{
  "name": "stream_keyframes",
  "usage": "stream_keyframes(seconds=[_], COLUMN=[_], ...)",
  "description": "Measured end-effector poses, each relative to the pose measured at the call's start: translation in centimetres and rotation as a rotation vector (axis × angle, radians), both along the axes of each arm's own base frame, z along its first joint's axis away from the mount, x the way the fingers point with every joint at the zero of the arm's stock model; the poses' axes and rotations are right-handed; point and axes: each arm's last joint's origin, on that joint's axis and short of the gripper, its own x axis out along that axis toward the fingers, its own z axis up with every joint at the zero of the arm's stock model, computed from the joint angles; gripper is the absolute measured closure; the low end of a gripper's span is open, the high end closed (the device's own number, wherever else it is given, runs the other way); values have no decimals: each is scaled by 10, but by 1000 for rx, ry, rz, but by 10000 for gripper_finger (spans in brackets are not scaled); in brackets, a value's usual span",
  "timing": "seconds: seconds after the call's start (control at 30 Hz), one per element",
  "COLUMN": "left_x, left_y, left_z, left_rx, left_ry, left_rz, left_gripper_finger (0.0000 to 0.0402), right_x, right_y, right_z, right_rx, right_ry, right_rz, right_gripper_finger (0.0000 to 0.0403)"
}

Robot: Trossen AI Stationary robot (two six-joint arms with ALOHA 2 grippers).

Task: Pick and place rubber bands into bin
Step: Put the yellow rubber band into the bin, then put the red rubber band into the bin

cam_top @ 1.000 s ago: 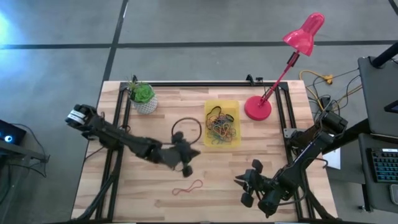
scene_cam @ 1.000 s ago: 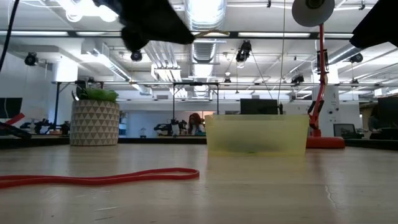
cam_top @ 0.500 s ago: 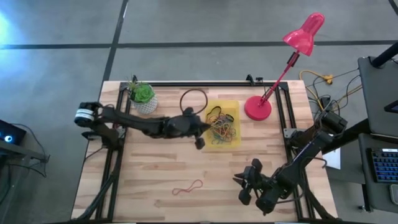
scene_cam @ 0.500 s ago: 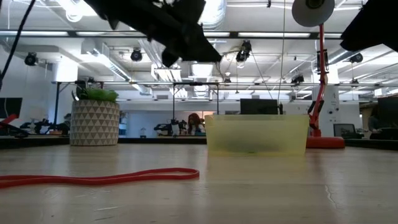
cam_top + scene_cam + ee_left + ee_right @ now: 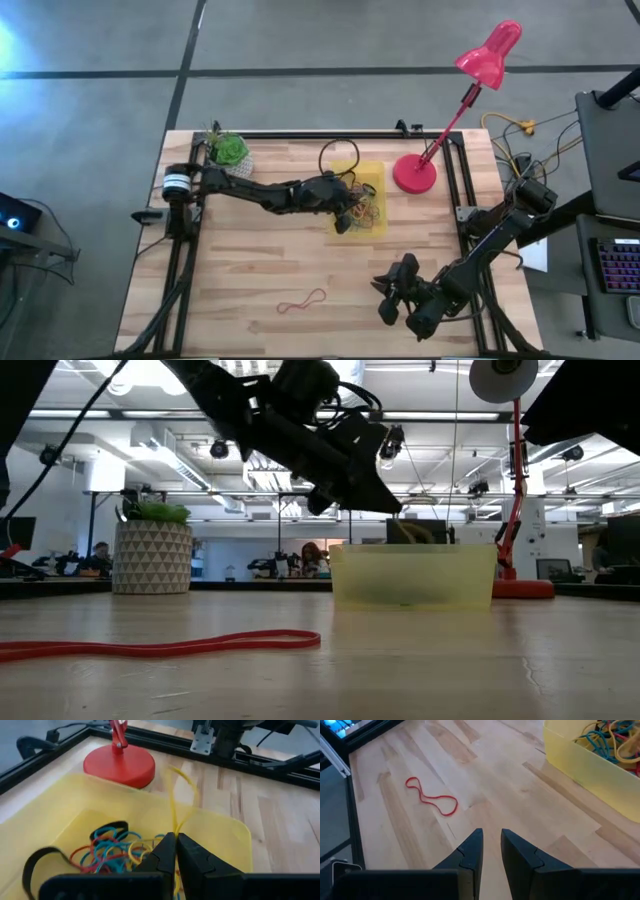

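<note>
The bin (image 5: pixel 358 198) is a shallow yellow tray at the table's far middle, holding several coloured rubber bands (image 5: pixel 107 851). My left gripper (image 5: pixel 347 218) reaches over the bin from the table's left, shut on a thin yellow rubber band (image 5: pixel 182 795). In the low view its tips (image 5: pixel 393 508) hang just above the bin's rim (image 5: pixel 412 550). A red rubber band (image 5: pixel 303 300) lies flat on the table near the front edge. My right gripper (image 5: pixel 491 845) hovers over the table's near right, open with nothing between its fingers, pointing toward the red band (image 5: pixel 431 797). My left gripper pinches the yellow band (image 5: pixel 175 829) between its two fingertips. The fingers slant downward from the table's left. The band stands out past the tips as a narrow slack loop over the inside of the bin. I cannot tell whether it touches the pile below.
A white pot with a green plant (image 5: pixel 232 155) stands at the far left. A red desk lamp's base (image 5: pixel 415 172) sits just right of the bin. Black frame rails run along the table's left, far and right edges. Bare wood lies around the red band.
My left gripper has swung from the table's middle toward the far edge and the right, sinking a little, and now hangs over the bin. It has stayed shut throughout. The red band has not moved.
</note>
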Motion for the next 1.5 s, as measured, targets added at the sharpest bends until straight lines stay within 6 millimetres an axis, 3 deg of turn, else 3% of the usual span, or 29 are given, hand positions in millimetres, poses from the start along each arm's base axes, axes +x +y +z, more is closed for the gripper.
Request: stream_keyframes(seconds=[0.27,0.57,0.77,0.97,1.17,1.3,1.5], left_x=[5,0,-19,-66,-120,-160,-220], left_y=[7,10,1,-30,-67,-92,-126], left_z=[9,3,30,70,95,93,64], left_rx=[19,-34,-127,-116,-150,-202,-326], left_ry=[-16,78,104,202,240,221,210], left_rz=[-3,-44,-208,-335,-389,-335,-212], left_gripper_finger=[395,296,268,278,293,297,298], right_x=[1,1,6,30,64,83,101], right_y=[1,1,1,-10,-39,-59,-77], right_z=[1,1,2,4,12,20,31], right_rx=[30,10,-19,-17,-55,-57,-192], right_ry=[-16,-11,11,136,59,-24,-76], right_rz=[-14,3,77,407,546,675,807], right_gripper_finger=[344,344,344,344,344,344,344])
